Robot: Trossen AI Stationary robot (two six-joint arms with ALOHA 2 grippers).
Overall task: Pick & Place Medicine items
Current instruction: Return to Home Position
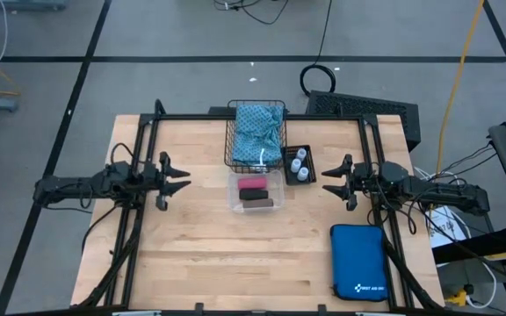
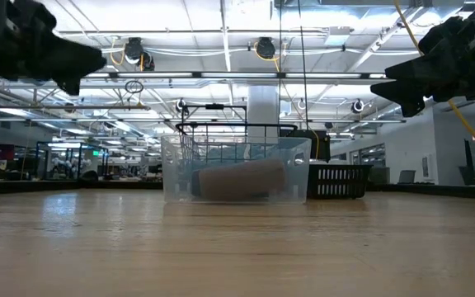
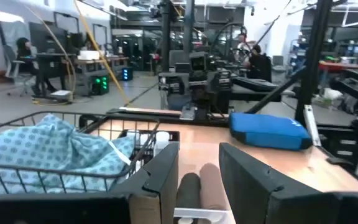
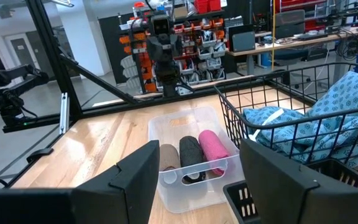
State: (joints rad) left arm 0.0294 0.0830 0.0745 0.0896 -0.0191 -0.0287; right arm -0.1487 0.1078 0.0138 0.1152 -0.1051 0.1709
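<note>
A clear plastic bin [image 1: 255,191] at mid-table holds a pink roll [image 4: 213,149], a dark roll [image 4: 190,152] and a brown roll [image 4: 166,157] lying side by side on its floor. Behind it, a wire basket [image 1: 256,133] holds the teal patterned cloth [image 1: 258,127] with its white string. Three white-capped vials [image 1: 299,164] stand in a small black tray [image 1: 289,167] right of the bin. My left gripper [image 1: 178,175] hovers open, left of the bin. My right gripper [image 1: 330,175] hovers open, right of the tray. Both point level toward the bin and hold nothing.
A blue zip case [image 1: 358,261] with a white logo lies flat near the table's front right corner. A black frame [image 1: 253,117] runs along the table's far side and down past each arm. Bare wood stretches across the near half of the table, left of the case.
</note>
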